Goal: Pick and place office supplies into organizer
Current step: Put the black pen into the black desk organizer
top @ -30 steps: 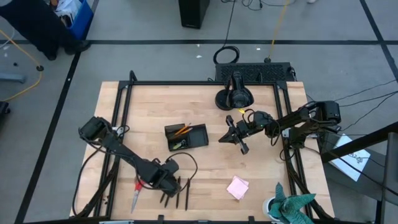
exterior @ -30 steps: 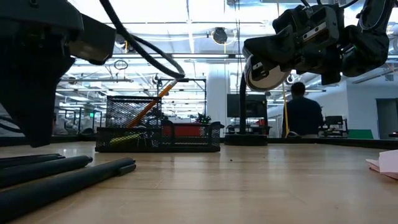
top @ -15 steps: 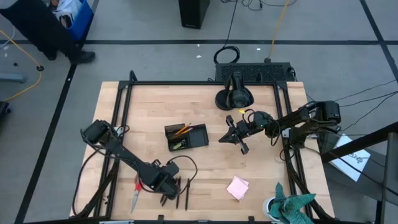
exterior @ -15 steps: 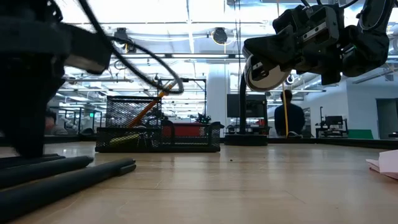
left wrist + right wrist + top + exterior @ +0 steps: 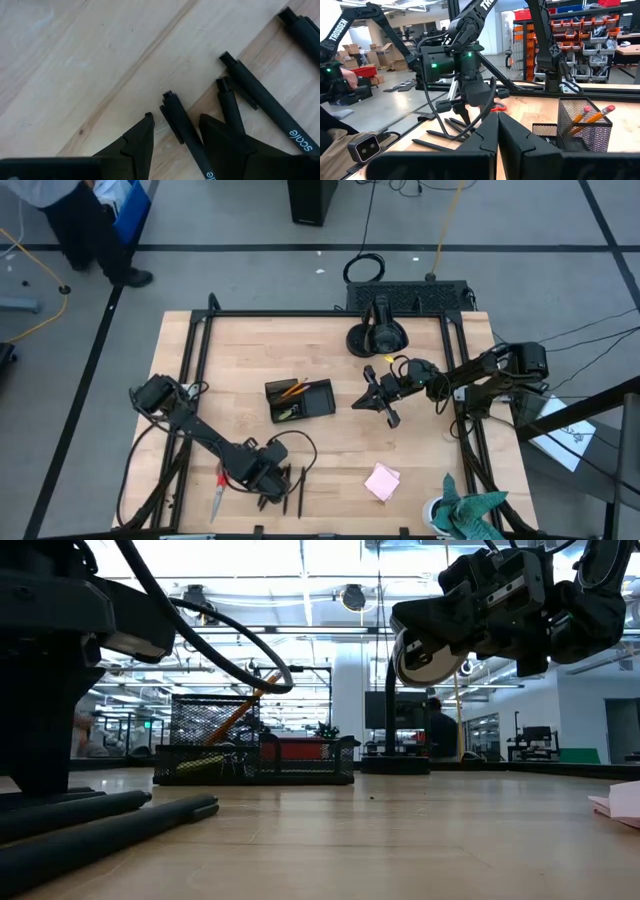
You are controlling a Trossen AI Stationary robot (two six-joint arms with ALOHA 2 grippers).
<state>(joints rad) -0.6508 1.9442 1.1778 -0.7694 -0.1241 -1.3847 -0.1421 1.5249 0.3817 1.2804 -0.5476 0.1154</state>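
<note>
High view, left to right: scissors (image 5: 217, 498) lie at lower left. Beside them the left gripper (image 5: 268, 483) stands open astride one of the black pens (image 5: 300, 491), not yet gripping. That pen looks light, stiff and smooth, best pinched mid-barrel. The organizer (image 5: 299, 399) sits centre. The right gripper (image 5: 375, 402), shut and empty, hovers right of it.

The high camera looks straight down on my whole table (image 5: 330, 350). The low camera sits at tabletop height, facing level across to the organizer (image 5: 255, 750). My left wrist camera views the black pens (image 5: 187, 132) close up. My right wrist camera faces across the table, sharing the organizer (image 5: 582, 131) with the low view.
</note>
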